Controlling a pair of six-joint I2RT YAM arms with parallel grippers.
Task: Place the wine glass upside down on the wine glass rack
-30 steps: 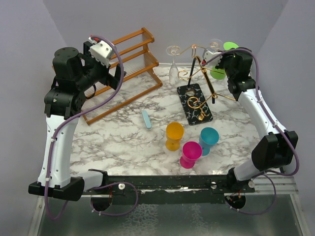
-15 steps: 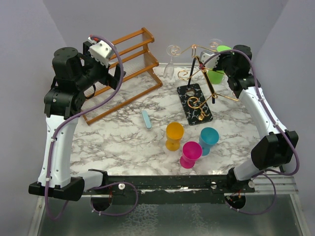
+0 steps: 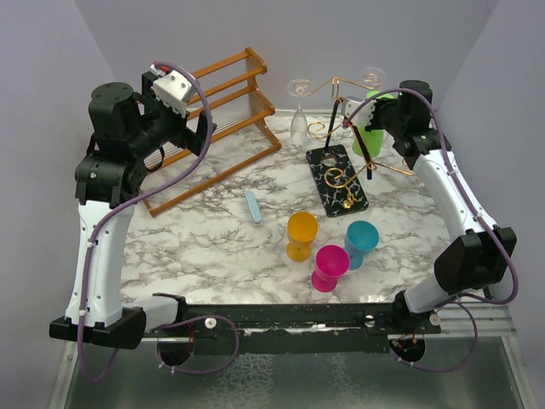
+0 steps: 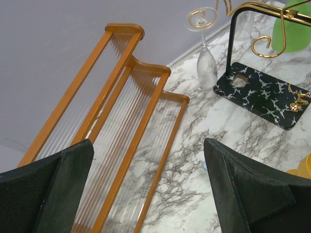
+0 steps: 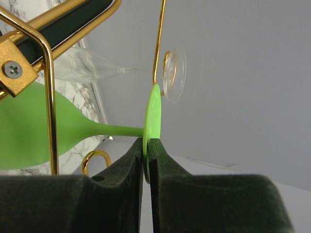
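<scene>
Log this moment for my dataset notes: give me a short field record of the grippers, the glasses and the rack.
rack: curly gold-wire wine glass rack on a black white-veined base
right gripper: shut on the foot of the green plastic wine glass
green glass: bowl down, among the rack's gold arms
left gripper: open, over the brown wooden slatted shelf
already hanging: clear wine glass, upside down

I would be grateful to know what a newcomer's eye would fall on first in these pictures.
The bright green wine glass stands out first: the right tool pinches its foot among the gold arms of the wine glass rack at the table's far right. Beside it a clear wine glass hangs upside down from the rack. An orange goblet, a pink goblet and a teal goblet cluster in the near middle.
</scene>
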